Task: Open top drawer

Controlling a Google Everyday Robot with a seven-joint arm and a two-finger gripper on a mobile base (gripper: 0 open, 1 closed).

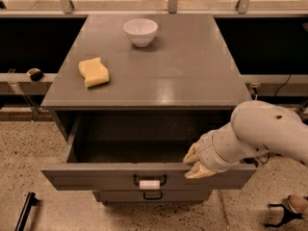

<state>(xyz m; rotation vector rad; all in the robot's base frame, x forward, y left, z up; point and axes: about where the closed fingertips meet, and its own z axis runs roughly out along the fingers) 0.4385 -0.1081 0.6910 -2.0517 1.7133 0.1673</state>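
The top drawer (96, 177) of the grey cabinet stands pulled far out toward me, its dark inside showing and holding nothing I can see. Its black bar handle with a white tag (149, 182) sits at the middle of the front panel. My gripper (196, 163) is at the drawer's front edge, right of the handle, with its cream fingers (191, 154) hooked over the top rim of the front panel. My white arm reaches in from the right. A narrower lower drawer (153, 196) shows just beneath.
On the cabinet top (192, 76) lie a yellow sponge (93, 71) at the left and a white bowl (140, 32) at the back. A black frame piece (24, 213) lies on the speckled floor at the lower left. A small dark object (288, 210) sits at the lower right.
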